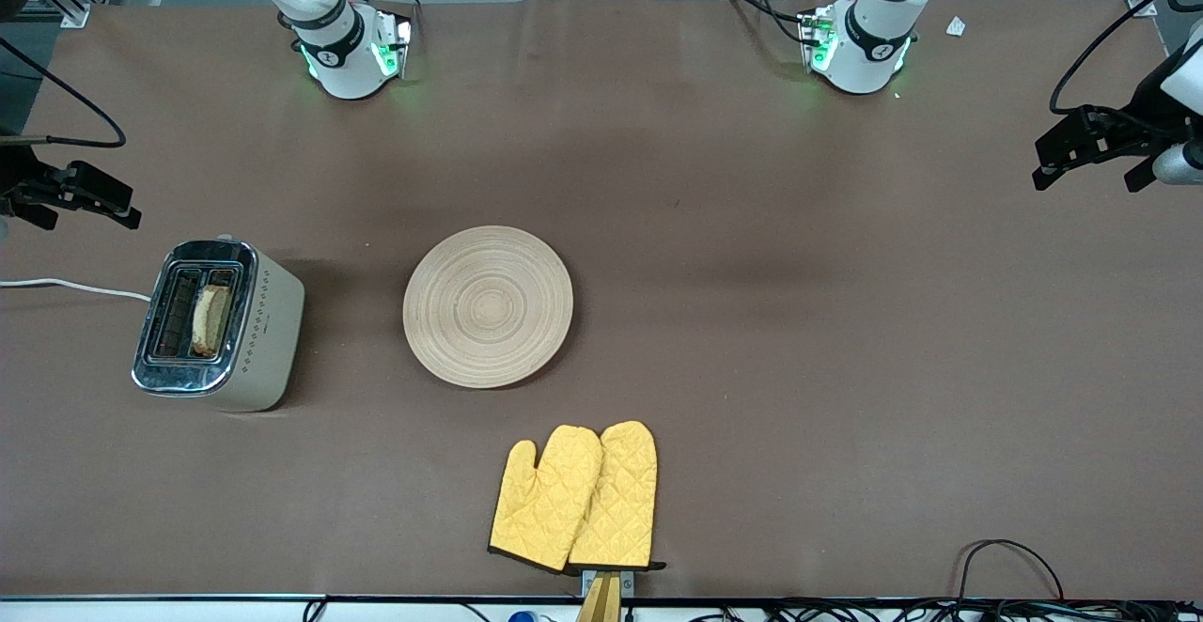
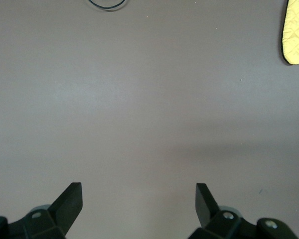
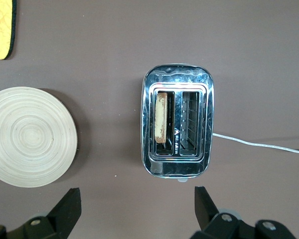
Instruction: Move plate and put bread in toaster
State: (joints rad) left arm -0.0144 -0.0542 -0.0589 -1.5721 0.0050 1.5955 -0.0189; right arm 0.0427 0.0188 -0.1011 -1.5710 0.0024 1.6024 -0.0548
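Observation:
The cream toaster (image 1: pixel 268 326) with its chrome top (image 3: pixel 178 82) stands toward the right arm's end of the table. A bread slice (image 1: pixel 211 318) stands upright in the slot on the plate's side, and the right wrist view shows the bread (image 3: pixel 161 118) edge-on there. The round wooden plate (image 1: pixel 488 306) lies bare mid-table beside the toaster, and the plate (image 3: pixel 30 137) also shows in the right wrist view. My right gripper (image 1: pixel 80 213) hangs open and empty above the table close to the toaster, right gripper (image 3: pixel 138 196). My left gripper (image 1: pixel 1090 176) waits open over bare table at the left arm's end, left gripper (image 2: pixel 138 191).
A pair of yellow oven mitts (image 1: pixel 578 500) lies nearer the front camera than the plate, and a mitt edge (image 2: pixel 296 30) shows in the left wrist view. The toaster's white cord (image 1: pixel 66 286) runs off the table's end. A black cable loop (image 1: pixel 1006 556) lies at the front edge.

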